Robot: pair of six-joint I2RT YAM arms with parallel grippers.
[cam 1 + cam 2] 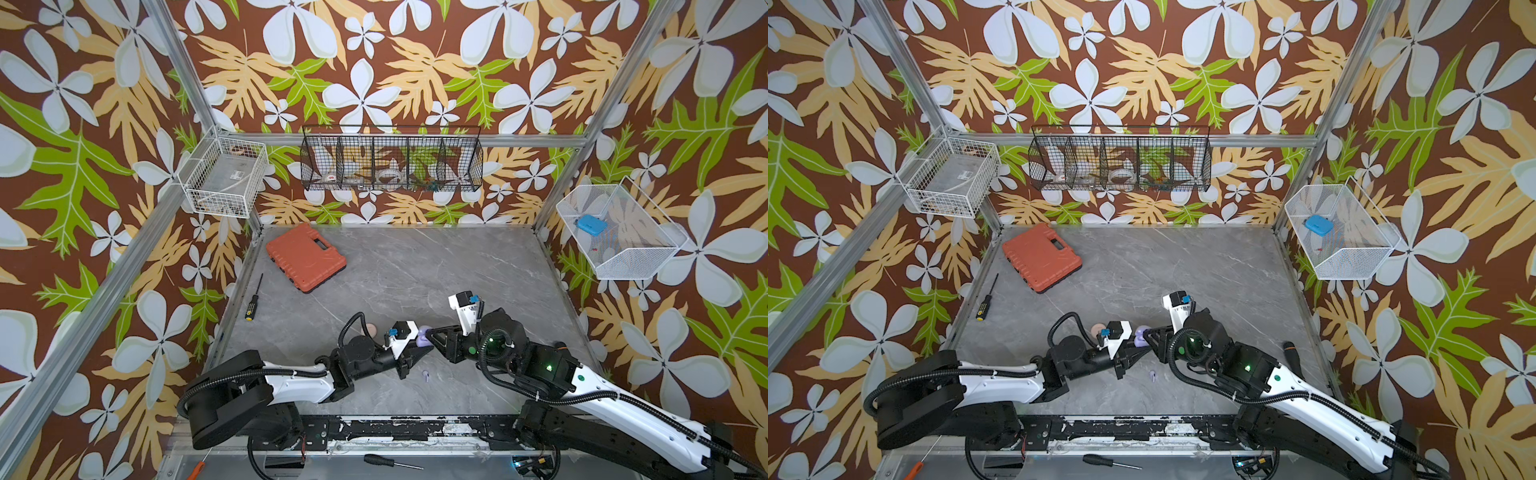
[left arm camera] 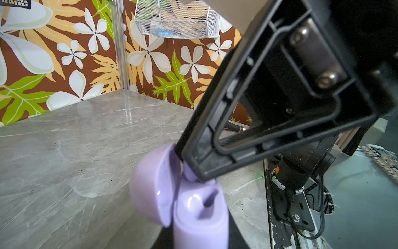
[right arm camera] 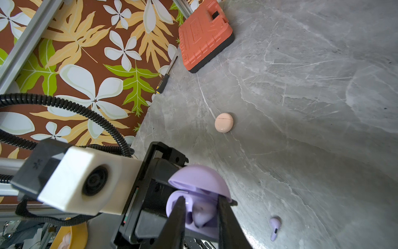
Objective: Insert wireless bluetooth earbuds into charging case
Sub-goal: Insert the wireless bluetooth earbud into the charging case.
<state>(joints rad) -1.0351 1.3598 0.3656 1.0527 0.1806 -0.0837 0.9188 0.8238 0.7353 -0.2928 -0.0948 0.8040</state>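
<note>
One lavender earbud (image 3: 202, 213) sits part-seated in the open case (image 3: 200, 176), which the left end effector (image 1: 419, 345) clamps tight. The right end effector (image 3: 202, 197) straddles it, slightly parted and gripping nothing. Nudge it home gently, then fetch the second earbud (image 3: 275, 228) from the bench (image 3: 301, 86).

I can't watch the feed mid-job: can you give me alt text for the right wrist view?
An open lavender case, gripped by the left tool, holds a lavender earbud between the spread fingers of the right tool. A second earbud lies loose on the grey table nearby; a closed pink case sits farther off.
</note>
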